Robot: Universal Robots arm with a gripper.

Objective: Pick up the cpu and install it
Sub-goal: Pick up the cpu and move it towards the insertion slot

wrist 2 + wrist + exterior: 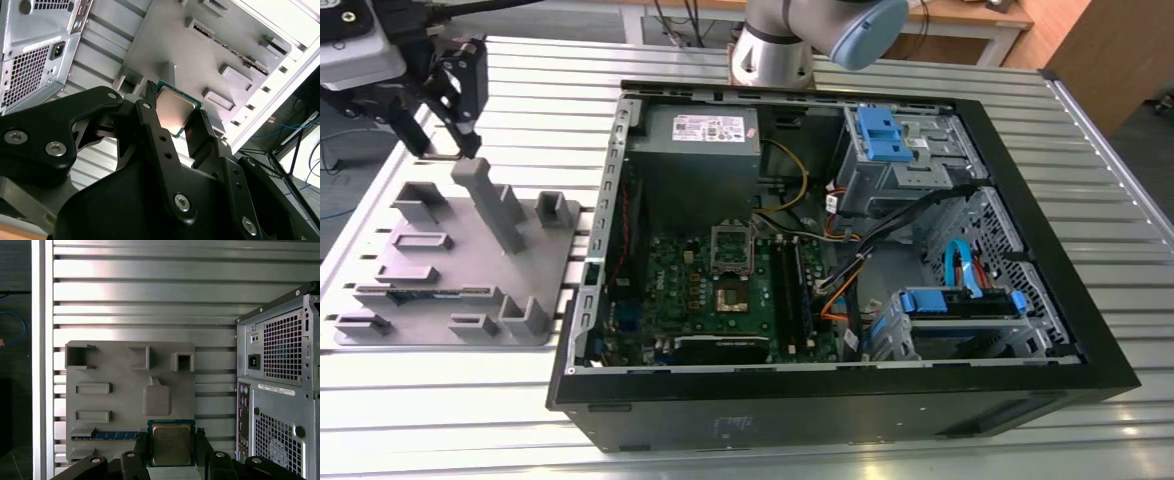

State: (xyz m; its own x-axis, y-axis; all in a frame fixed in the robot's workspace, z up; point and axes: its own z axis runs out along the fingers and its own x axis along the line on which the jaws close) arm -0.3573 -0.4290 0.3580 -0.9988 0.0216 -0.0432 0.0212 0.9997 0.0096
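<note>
1. Your claw point(175, 111) is squeezing the cpu point(171, 442) by two sides, shiny top showing.
2. It hangs over the grey plate point(125, 390) on the bench point(150, 290).
3. The open computer case point(1107, 340) sits beside the plate, and its white label point(707, 128) is too small to read.

Under me runs a ribbed aluminium tabletop point(1107, 230), its long slots lying side by side. In the first wrist view, bright light glares off its ridges. Beyond its far edge, in the exterior view, I see a pale wooden desk point(954, 14) and, toward that view's right, a brown wooden cabinet point(1114, 60). Off the table's side lies dark floor point(15, 365), with a blue cable point(22, 325) looped there.
</note>
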